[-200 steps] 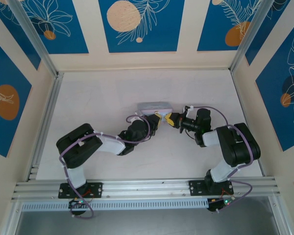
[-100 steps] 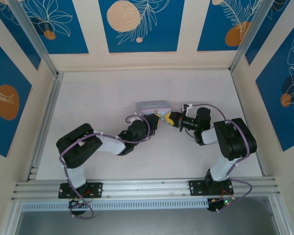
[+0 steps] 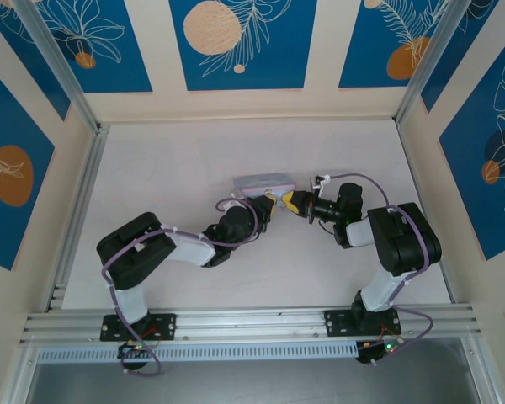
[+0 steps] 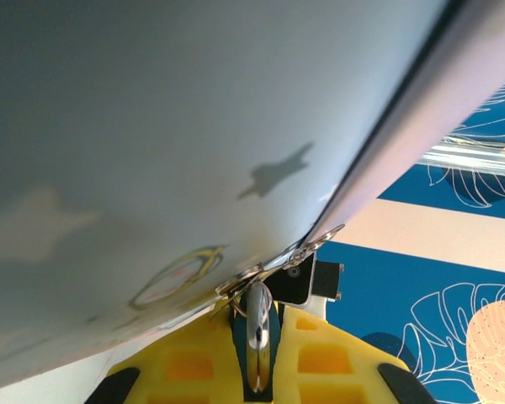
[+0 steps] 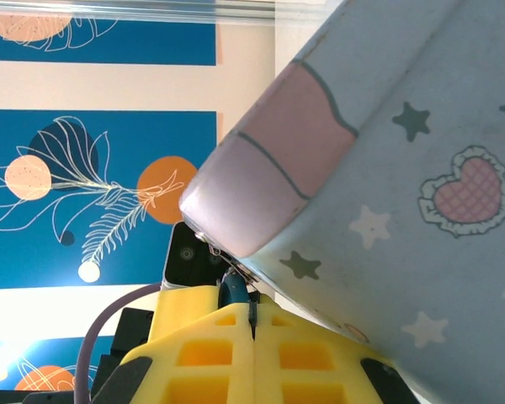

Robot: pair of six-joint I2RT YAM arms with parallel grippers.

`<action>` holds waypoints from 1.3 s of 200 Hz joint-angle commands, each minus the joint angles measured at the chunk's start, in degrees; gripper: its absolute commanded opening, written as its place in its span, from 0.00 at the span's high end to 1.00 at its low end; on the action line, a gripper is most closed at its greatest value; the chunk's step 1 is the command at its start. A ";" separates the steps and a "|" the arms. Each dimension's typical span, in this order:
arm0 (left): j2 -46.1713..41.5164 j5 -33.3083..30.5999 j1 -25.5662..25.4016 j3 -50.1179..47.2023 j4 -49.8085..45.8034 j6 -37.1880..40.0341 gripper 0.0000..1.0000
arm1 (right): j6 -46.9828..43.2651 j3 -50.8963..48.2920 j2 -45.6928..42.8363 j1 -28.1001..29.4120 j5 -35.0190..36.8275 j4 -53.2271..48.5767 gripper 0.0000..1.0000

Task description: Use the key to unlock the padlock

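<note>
Mostly you see the tin point(image 4: 151, 126) up close, its edges cut off. Bottom centre of the left wrist view, your left jaws are clenched on the small silvery padlock point(image 4: 257, 332) at the tin's latch point(image 4: 273, 265), half hidden between yellow pads point(image 4: 189, 366). Your right jaws pinch the key point(image 5: 252, 318), a dark sliver barely showing. From above, both are too small to make out.

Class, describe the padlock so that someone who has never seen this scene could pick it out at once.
Find the pale blue tin where both arms meet at mid-table. Along its edge sits a silvery clasp; the padlock is against it, pinched between the left arm's yellow fingers. It is the one small rounded metal piece there, glinting against the matte yellow.
</note>
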 commanded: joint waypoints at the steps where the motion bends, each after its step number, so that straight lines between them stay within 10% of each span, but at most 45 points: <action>1: -3.04 8.57 -3.88 3.09 10.47 -0.76 1.00 | -2.61 2.63 -0.05 0.80 2.14 -1.70 1.00; 136: -0.81 7.88 -4.17 3.04 11.55 -1.46 1.00 | 7.61 5.70 1.38 10.09 6.62 -3.52 1.00; 179: -0.62 5.68 -3.82 -1.07 10.43 0.11 1.00 | 6.50 2.22 -4.09 2.78 4.62 -7.82 0.44; 260: 0.30 5.19 -2.91 -6.49 8.91 2.45 1.00 | -26.61 3.53 -31.41 -0.29 11.08 -64.20 0.23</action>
